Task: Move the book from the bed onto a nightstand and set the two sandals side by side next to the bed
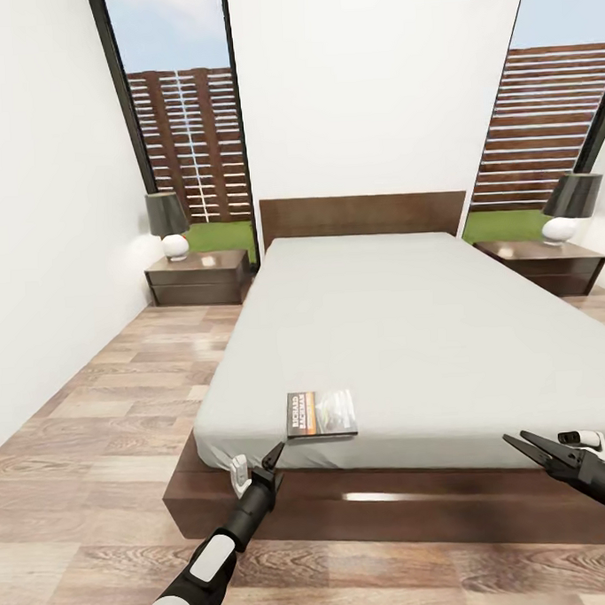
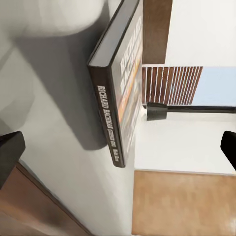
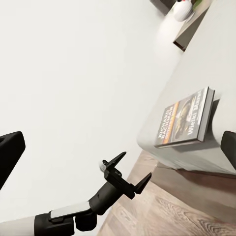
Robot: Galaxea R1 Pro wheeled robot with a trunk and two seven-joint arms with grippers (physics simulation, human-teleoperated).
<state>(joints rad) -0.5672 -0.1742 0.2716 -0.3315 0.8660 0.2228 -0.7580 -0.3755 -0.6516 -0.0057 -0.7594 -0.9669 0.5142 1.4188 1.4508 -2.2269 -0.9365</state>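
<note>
The book [image 1: 322,414] lies flat on the bed's pale grey mattress [image 1: 402,333], close to the foot edge. My left gripper [image 1: 256,465] is open, just off that edge and a little left of the book, level with the dark frame [image 1: 393,502]. In the left wrist view the book [image 2: 120,88] sits spine-on between the spread fingertips [image 2: 10,155], close ahead. My right gripper [image 1: 528,445] hangs open off the foot edge at the right; its view holds the book [image 3: 186,120] and the left gripper [image 3: 125,172]. The two sandals are out of view.
A nightstand [image 1: 199,277] with a dark-shaded lamp [image 1: 167,223] stands left of the headboard, and another nightstand [image 1: 544,263] with a lamp [image 1: 571,204] stands to the right. A white wall [image 1: 41,219] runs along the left. Wood-plank floor [image 1: 121,392] lies between wall and bed.
</note>
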